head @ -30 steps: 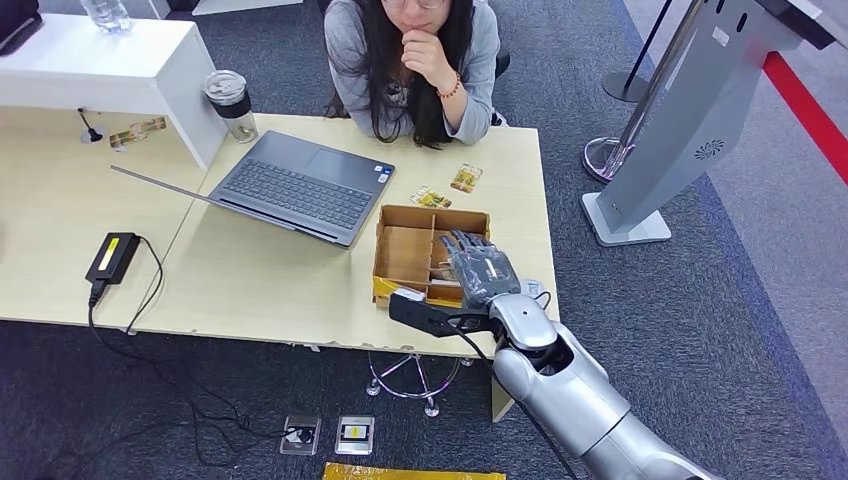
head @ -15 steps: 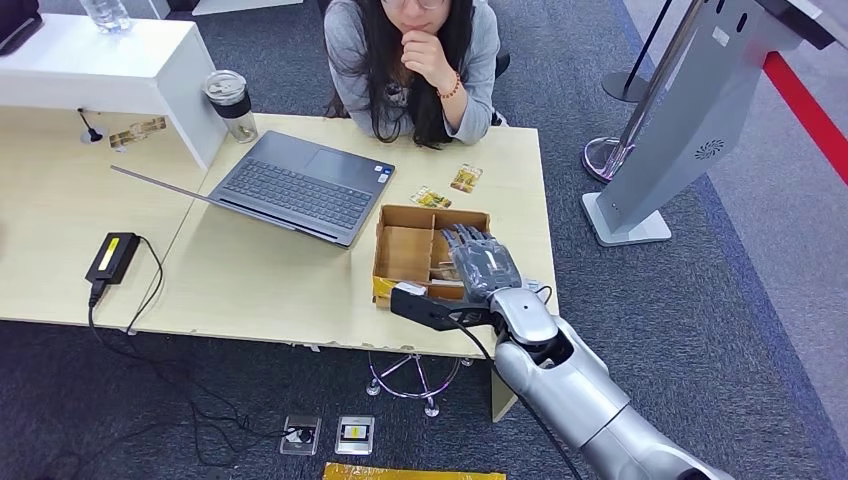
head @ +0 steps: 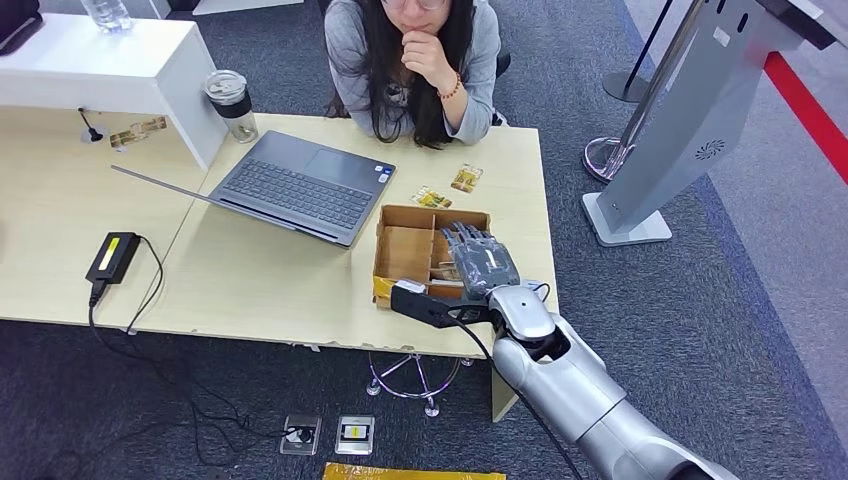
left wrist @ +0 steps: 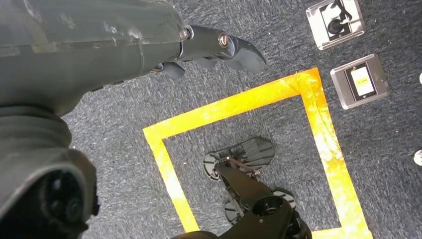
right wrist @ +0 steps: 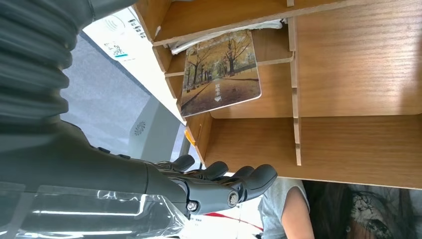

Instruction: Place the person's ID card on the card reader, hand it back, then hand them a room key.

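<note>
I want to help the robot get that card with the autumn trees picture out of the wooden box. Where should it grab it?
Probably by the edge that sticks out past the thin wooden divider. The autumn-tree picture card leans in a compartment of the wooden divided box. The right hand is above the box, so come straight down and pinch that free edge.

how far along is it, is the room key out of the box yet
Not yet. The right hand hovers over the wooden box with nothing in its fingers; a tree-printed card leans in a box compartment. Two cards lie on the table near the person, so the ID step may be done, though that is unclear. Left: grasp a key and hand it over.
</note>
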{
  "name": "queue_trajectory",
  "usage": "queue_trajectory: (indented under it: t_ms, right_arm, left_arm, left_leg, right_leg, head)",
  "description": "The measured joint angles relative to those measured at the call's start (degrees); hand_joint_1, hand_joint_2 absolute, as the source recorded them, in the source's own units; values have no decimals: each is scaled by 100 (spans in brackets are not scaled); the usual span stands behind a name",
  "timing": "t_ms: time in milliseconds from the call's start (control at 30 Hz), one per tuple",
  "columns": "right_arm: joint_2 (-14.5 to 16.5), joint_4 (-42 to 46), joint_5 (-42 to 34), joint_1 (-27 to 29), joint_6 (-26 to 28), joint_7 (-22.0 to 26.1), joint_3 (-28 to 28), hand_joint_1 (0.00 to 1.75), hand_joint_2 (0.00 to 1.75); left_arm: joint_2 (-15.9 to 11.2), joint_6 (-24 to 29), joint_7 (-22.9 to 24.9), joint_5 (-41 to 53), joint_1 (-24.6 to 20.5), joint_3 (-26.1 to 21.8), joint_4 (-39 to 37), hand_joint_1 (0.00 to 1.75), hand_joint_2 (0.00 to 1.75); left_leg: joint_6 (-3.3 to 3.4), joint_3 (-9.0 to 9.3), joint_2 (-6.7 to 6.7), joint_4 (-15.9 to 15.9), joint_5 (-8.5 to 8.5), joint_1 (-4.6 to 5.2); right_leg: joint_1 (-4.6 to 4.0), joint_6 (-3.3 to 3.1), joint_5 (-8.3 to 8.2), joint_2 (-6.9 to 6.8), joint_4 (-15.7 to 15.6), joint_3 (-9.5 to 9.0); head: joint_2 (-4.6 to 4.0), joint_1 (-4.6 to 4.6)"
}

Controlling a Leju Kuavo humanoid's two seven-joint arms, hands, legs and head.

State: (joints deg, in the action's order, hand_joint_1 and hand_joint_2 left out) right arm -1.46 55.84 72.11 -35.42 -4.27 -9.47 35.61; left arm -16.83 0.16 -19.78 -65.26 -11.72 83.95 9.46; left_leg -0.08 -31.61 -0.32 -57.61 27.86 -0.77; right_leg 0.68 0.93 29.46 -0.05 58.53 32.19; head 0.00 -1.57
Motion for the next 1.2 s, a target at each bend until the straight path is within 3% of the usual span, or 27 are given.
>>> queue_trajectory:
  t_ms: [833,933,967,1067,1200]
  right_arm:
    - [123,-470,-46,-71,244,73,40,0,175]
    - [138,-534,-46,-96,246,73,53,55,175]
    - [146,-558,-46,-108,247,73,61,99,175]
    - [164,-618,-46,-138,247,73,89,175,175]
    - [168,-670,-62,-153,246,73,110,175,175]
  left_arm:
    - [0,8,1,-12,0,0,0,0,0]
    - [0,8,1,-13,0,0,0,0,0]
    - [0,9,1,-13,0,0,0,0,0]
    - [0,10,1,-15,0,0,0,0,0]
    - [0,12,1,-20,0,0,0,0,0]
  left_leg:
    - [0,0,0,0,0,0]
    - [0,0,0,0,0,0]
    - [0,0,0,0,0,0]
    - [0,0,0,0,0,0]
    - [0,0,0,0,0,0]
  right_leg:
    - [0,0,0,0,0,0]
    - [0,0,0,1,0,0]
    - [0,0,0,1,0,0]
    - [0,0,0,0,0,0]
    - [0,0,0,1,0,0]
  head:
    - [0,0]
    - [0,1]
    - [0,1]
    - [0,1]
    - [0,1]
